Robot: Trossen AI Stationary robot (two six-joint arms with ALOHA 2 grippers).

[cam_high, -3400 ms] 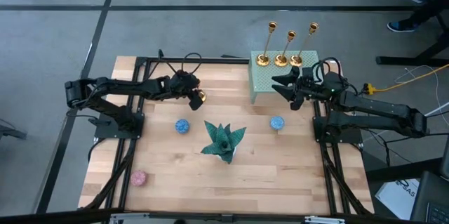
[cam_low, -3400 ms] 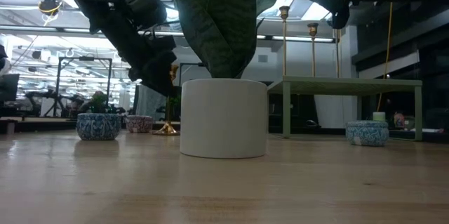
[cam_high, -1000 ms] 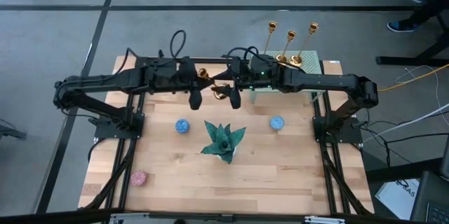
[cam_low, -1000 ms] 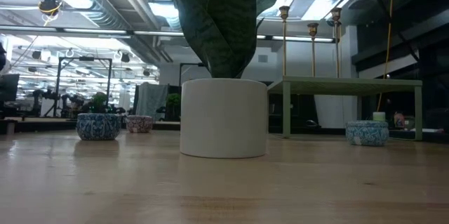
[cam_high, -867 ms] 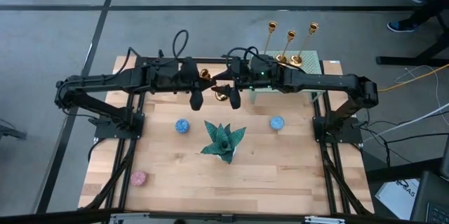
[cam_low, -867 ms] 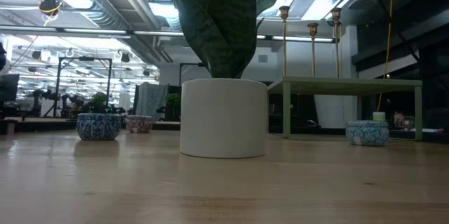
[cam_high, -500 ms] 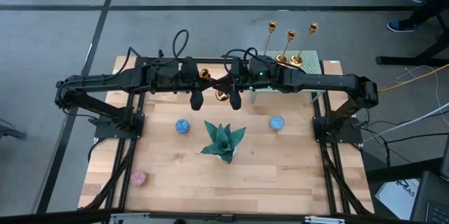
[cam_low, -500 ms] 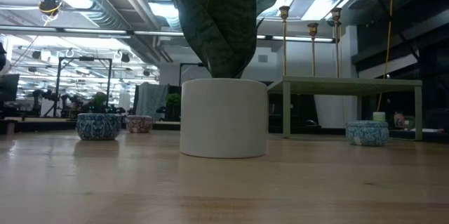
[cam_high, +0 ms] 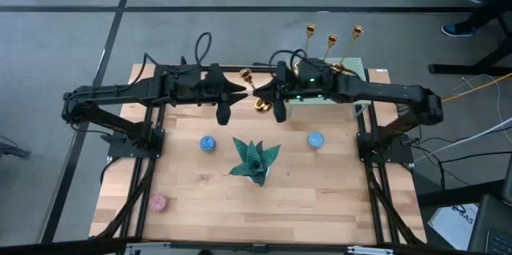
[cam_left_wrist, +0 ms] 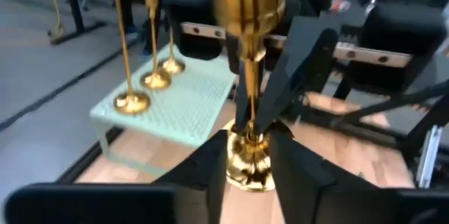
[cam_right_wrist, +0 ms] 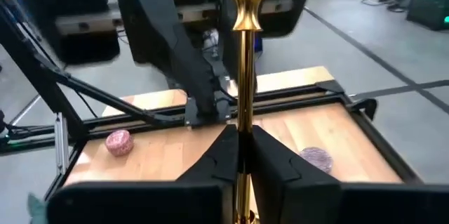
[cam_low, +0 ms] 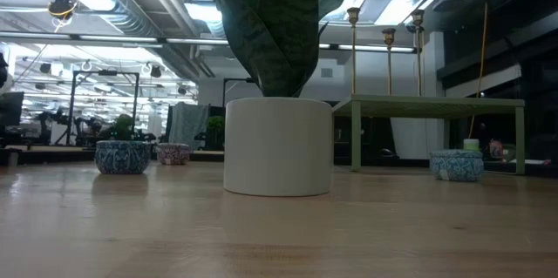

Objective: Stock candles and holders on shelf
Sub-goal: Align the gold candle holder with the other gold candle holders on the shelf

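1. High view: both arms reach toward each other above the far middle of the table [cam_high: 320, 199], and a gold holder [cam_high: 256, 89] hangs in the air between them.
2. The right gripper [cam_high: 270, 99] is clenched on the holder's thin stem; in the right wrist view the two dark fingers [cam_right_wrist: 219, 155] press on the stem from both sides, with the holder [cam_right_wrist: 244, 76] standing upright between them.
3. The left gripper [cam_high: 240, 89] sits just beside the holder on the other side. In the left wrist view its fingers [cam_left_wrist: 298, 164] flank the flared base of the holder [cam_left_wrist: 247, 155], spread narrower than the base; whether they touch it I cannot tell.
4. The pale green shelf [cam_high: 364, 71] stands at the far right of the table, partly hidden by the right arm.
5. Three more holders [cam_high: 330, 53] stand in a row on the shelf top; the left wrist view shows them upright there [cam_left_wrist: 128, 55].
6. A blue candle [cam_high: 208, 143] lies on the table left of the teal plant ornament [cam_high: 254, 160], and another blue candle [cam_high: 315, 139] lies to its right.
7. A pink candle [cam_high: 158, 203] rests near the table's front left corner.
8. The right wrist view shows a mauve-grey candle [cam_right_wrist: 316, 156] on the wood beyond the held holder.
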